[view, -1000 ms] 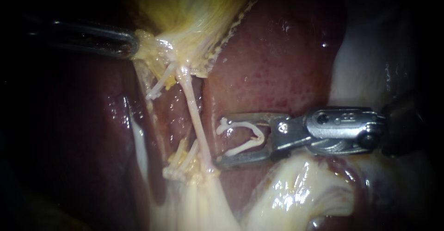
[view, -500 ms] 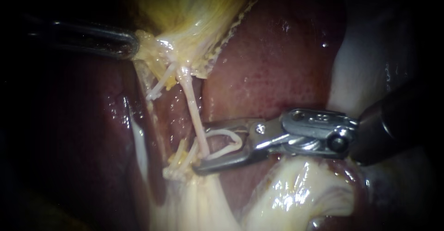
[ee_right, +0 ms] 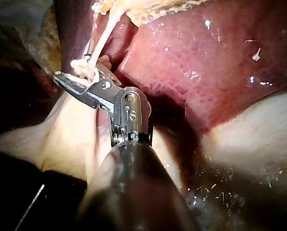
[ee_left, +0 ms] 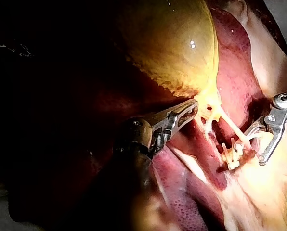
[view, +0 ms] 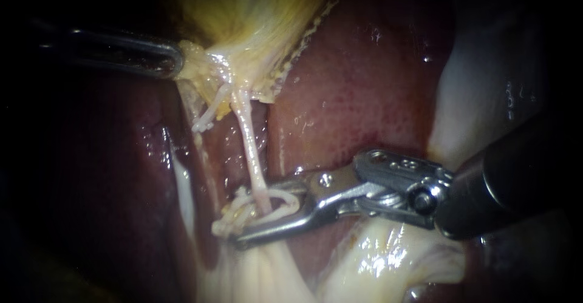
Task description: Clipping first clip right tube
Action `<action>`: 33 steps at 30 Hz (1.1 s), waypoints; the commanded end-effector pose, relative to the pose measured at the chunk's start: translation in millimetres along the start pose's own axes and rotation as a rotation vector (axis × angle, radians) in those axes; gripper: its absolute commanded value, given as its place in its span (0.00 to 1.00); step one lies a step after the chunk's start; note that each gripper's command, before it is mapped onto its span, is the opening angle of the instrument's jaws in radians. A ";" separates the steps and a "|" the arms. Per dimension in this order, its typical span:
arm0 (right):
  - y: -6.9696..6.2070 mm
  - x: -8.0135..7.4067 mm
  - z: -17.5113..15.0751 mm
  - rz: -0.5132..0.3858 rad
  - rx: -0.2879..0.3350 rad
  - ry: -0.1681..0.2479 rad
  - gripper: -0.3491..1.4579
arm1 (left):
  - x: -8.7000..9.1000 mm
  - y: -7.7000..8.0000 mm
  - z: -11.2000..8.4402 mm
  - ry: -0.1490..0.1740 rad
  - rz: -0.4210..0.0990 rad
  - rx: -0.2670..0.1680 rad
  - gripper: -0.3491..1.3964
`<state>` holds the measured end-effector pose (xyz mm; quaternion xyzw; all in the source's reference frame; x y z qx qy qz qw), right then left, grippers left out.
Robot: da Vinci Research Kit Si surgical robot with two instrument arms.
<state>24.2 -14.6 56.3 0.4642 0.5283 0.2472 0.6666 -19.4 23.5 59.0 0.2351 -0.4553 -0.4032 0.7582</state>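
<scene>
The right tube [view: 250,157] runs as a thin pale strand from the gallbladder's [view: 255,17] neck down to pale tissue. My right instrument [view: 254,215] comes in from the right, its jaws on either side of this tube's lower end, still partly open on an unclosed white clip [view: 286,203] that loops around the tube. The right wrist view shows the same jaws [ee_right: 81,72] and clip [ee_right: 78,65] at the tube [ee_right: 102,36]. A shorter left tube [view: 209,112] lies beside it. My left instrument [view: 175,60] is shut on the gallbladder's neck, as its own view [ee_left: 194,108] also shows.
Dark red liver [view: 364,84] lies behind and to the right of the tubes. Pale fatty tissue [view: 388,260] bulges under the right instrument's shaft. Frayed yellowish strands [view: 229,217] sit just left of the tube's lower end.
My right instrument has moved left and slightly down, carrying the clip from clear of the tube to around it. Its jaws and the clip have narrowed. The left instrument has held still.
</scene>
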 end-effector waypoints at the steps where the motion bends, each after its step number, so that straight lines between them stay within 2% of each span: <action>1: -0.2 0.0 0.1 0.002 0.006 -0.005 0.45 | 0.0 0.0 0.0 0.001 -0.001 0.002 0.00; 4: -0.3 -0.1 0.2 0.005 0.019 -0.016 0.43 | 0.0 0.0 0.0 0.001 0.000 0.002 0.00; 7: -0.2 -0.2 0.0 0.003 0.029 -0.023 0.37 | 0.1 0.0 0.0 0.001 0.000 0.001 0.00; 13: 0.5 -0.1 -0.5 0.051 0.028 -0.027 0.10 | 0.1 0.0 0.1 0.001 0.000 0.001 0.00; 14: 0.6 0.0 -0.6 0.069 0.028 -0.029 0.00 | 0.1 0.0 0.1 0.001 0.000 0.001 0.00; 15: 0.8 0.1 -0.7 0.117 0.019 -0.027 0.00 | 0.1 0.0 0.1 0.001 0.000 0.001 0.00; 17: 1.0 0.3 -0.9 0.131 0.008 -0.019 0.00 | 0.1 0.0 0.1 0.001 0.000 0.001 0.00; 33: 1.8 0.1 -1.1 0.130 0.009 -0.016 0.00 | 0.1 0.0 0.1 0.001 0.000 0.001 0.00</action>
